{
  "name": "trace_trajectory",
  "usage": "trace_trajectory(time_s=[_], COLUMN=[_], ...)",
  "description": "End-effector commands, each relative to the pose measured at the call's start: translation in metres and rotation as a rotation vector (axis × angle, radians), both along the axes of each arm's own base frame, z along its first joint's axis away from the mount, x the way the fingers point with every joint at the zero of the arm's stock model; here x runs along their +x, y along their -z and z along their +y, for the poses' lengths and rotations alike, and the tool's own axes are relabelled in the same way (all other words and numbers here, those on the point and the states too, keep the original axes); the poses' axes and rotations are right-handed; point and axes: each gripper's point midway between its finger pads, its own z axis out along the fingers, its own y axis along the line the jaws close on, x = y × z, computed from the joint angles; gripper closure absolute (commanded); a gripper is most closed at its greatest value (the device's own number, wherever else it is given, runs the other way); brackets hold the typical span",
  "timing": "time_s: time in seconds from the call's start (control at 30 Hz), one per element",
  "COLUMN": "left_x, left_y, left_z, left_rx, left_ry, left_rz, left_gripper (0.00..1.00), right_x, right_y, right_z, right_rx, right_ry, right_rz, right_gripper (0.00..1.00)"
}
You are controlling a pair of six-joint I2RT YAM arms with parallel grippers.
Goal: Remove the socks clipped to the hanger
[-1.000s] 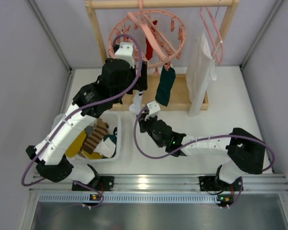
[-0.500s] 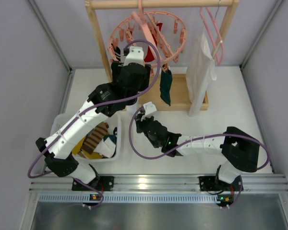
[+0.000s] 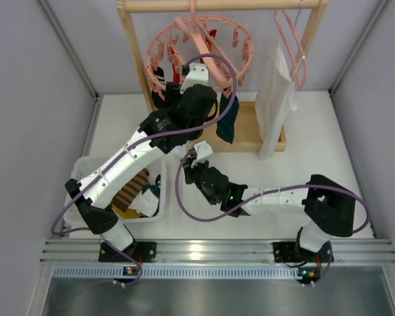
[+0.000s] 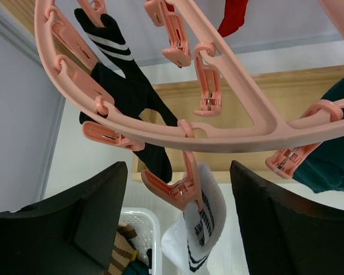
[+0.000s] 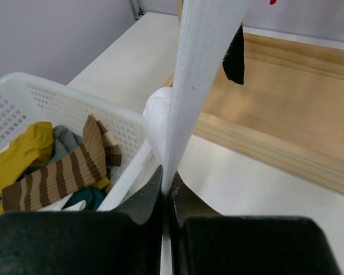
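The round pink hanger hangs from the wooden rack. In the left wrist view its ring carries a black sock with white stripes, a red sock and a dark green sock. My left gripper is open just under the ring. Its fingers stand either side of a pink clip that grips a white sock, not touching it. My right gripper is shut on the lower part of this white sock and holds it taut. The right gripper sits below the left gripper.
A white basket at the left holds several loose socks, a brown striped one among them. The wooden rack base lies behind. A large white cloth on a plain pink hanger hangs at the right.
My left arm has turned and moved slightly down by the hanger ring, and its open jaws now sit around the white sock's clip. The right gripper has shifted slightly left, still holding the sock.
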Motion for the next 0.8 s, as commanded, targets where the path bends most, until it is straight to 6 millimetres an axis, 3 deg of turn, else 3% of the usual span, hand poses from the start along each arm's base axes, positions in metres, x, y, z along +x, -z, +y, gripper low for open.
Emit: trace_trajectory(time_s=[0.0,0.17,0.5,0.63,0.77], left_x=[0.002,0.004,0.014,0.018,0.018], left_y=[-0.021,-0.024,-0.022,-0.019,-0.021], left_z=[0.007,0.011,0.012,0.007,0.005], left_rx=[-0.008,-0.003,-0.013,-0.021,-0.028], left_ry=[-0.037,-0.053,-0.054,-0.044,-0.04], left_rz=[-0.05,-0.058,-0.048,-0.039,-0.043], left_gripper=[0.25,0.39,0.51,0.72,0.78], right_x=[-0.011,-0.013,-0.013,-0.014,-0.015], right_y=[-0.026,-0.026,-0.027,-0.028,-0.026], right_z=[0.019,0.019,0.015,0.013,0.008], right_rx=[0.072,0.068,0.066,0.066,0.058], right_ry=[-0.048,-0.054,-0.041,-0.041,-0.041], right_rz=[-0.033,-0.036,-0.042,-0.046,-0.045], right_gripper=[1.0,1.0,1.0,1.0,1.0])
